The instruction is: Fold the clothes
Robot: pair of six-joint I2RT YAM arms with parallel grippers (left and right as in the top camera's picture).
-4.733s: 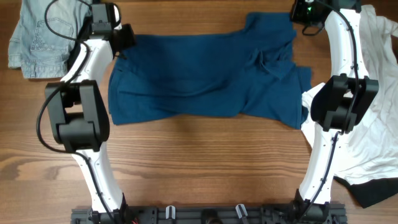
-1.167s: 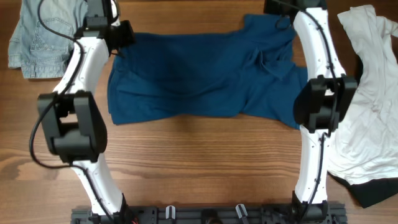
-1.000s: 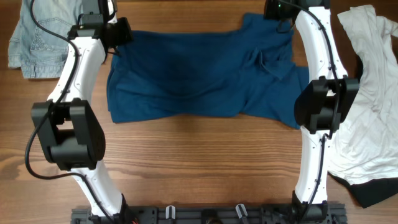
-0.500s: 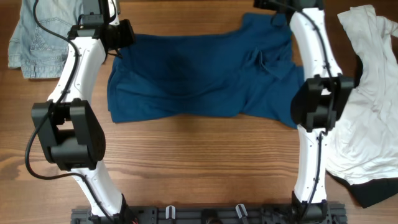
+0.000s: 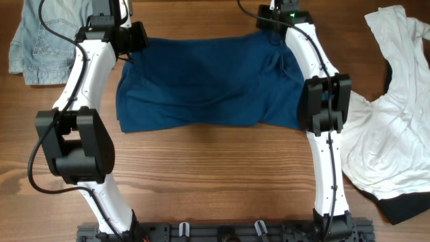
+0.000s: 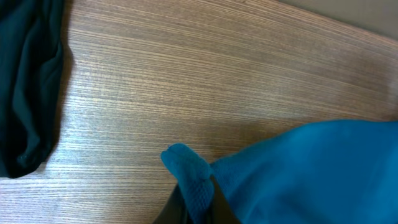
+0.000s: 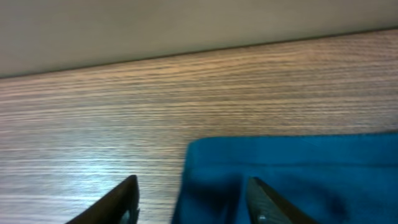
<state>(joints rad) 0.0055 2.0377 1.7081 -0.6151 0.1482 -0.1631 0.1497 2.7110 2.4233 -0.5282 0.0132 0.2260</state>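
Observation:
The dark blue T-shirt [image 5: 201, 81] lies spread across the middle of the table. My left gripper [image 5: 131, 42] is at its far left corner, and in the left wrist view it [image 6: 194, 211] is shut on a bunched tip of the blue fabric [image 6: 186, 168]. My right gripper [image 5: 272, 25] hovers at the shirt's far edge, right of centre. In the right wrist view it [image 7: 194, 202] stands open, one finger over bare wood and the other over the blue cloth [image 7: 292, 174], with the shirt's edge between them.
A pale denim piece [image 5: 40, 40] lies at the far left corner. A white shirt [image 5: 390, 121] is heaped on the right, with a black garment [image 5: 410, 205] under its near end. A dark cloth [image 6: 28, 93] shows left of my left gripper.
My right arm has swung left along the shirt's far edge, and its gripper now stands open there. The shirt's right side looks narrower. The left arm has risen and shifted a little.

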